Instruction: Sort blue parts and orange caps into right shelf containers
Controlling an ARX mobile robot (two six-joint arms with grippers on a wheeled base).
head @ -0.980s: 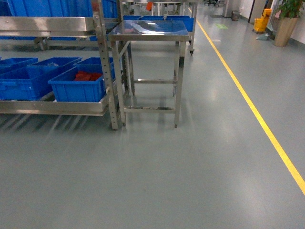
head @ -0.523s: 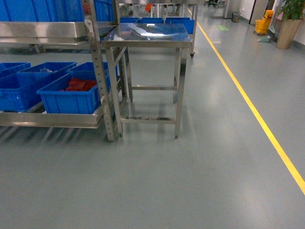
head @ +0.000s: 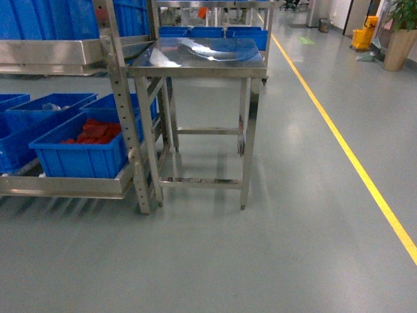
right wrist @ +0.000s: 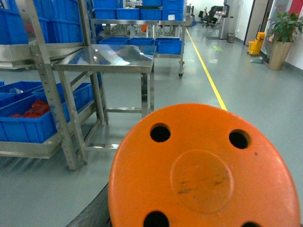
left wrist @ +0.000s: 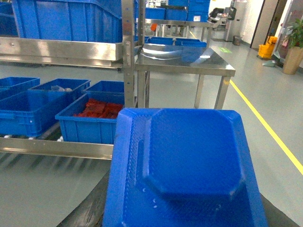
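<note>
I can't tell either end effector's state: a blue part (left wrist: 189, 165) fills my left wrist view, an orange cap (right wrist: 203, 170) the right. I'd roll up slowly, squaring to the shelf (head: 65, 186) rail and its crates (head: 78, 153) beside the steel surface (head: 195, 65).

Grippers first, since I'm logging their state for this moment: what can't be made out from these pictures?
- Left gripper: hidden in the left wrist view behind the blue part filling the foreground; absent from the head view.
- Right gripper: hidden in the right wrist view behind the orange cap.
- Red items in the nearest crate: too small to identify, head view.
- Shelf: cut off by the left edge.
</note>
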